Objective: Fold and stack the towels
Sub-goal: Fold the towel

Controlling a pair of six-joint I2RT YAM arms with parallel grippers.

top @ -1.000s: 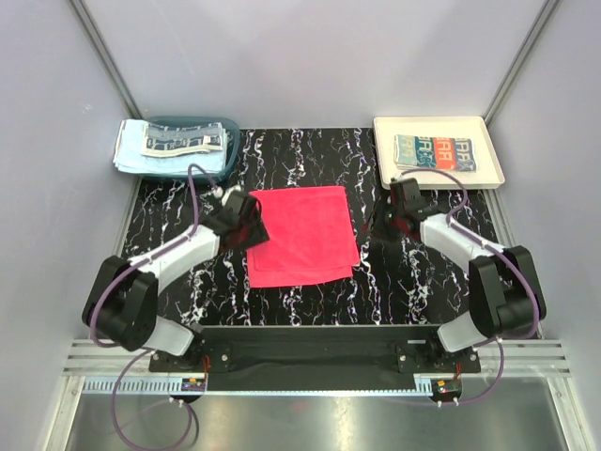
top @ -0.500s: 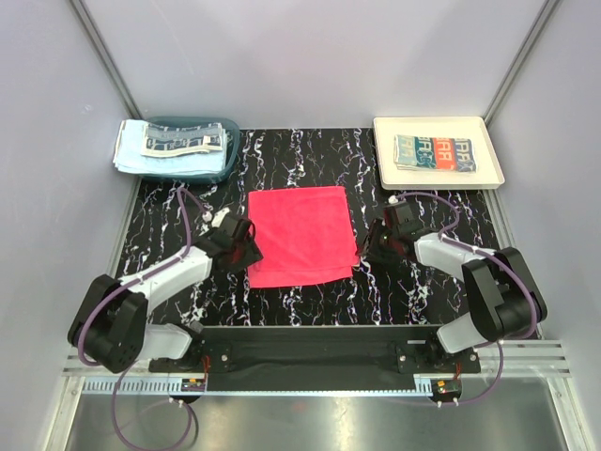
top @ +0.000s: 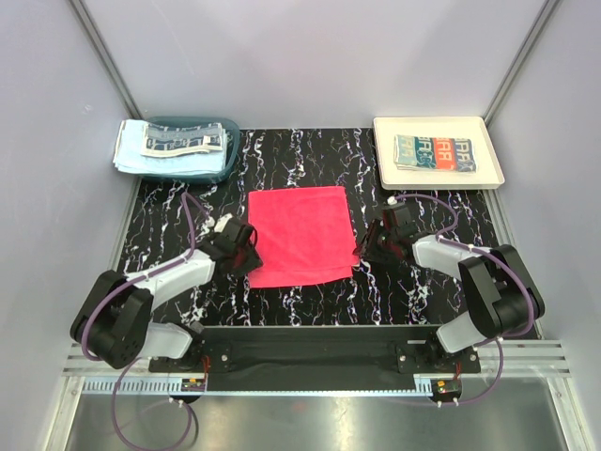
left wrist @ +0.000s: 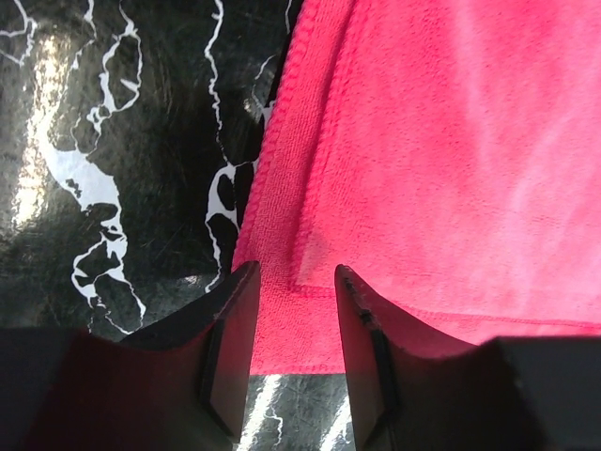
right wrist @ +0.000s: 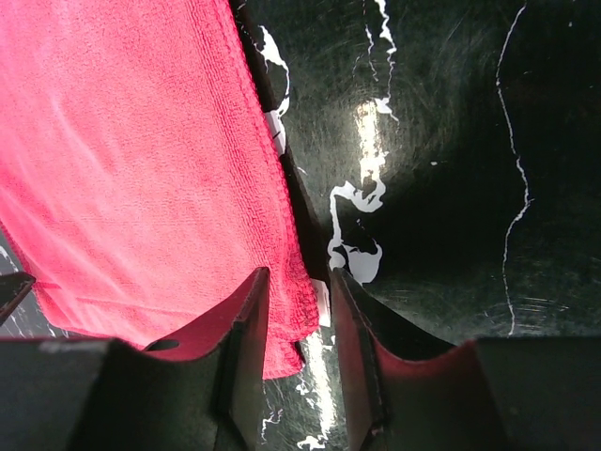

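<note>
Red-pink square towel, soft looped cloth with a stitched hem, lies folded over in two layers in the middle of the glossy black white-veined marble-look table. Left gripper sits low at its near-left corner, dark fingers slightly apart astride the hem, not yet nipping it. Right gripper sits low at the near-right corner, fingers likewise parted over the cloth's edge. Both arms lie low, forearms angled inward.

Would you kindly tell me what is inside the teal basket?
The basket holds a light blue towel spilling over its left rim, a patterned towel on top; anything beneath them is covered.
</note>
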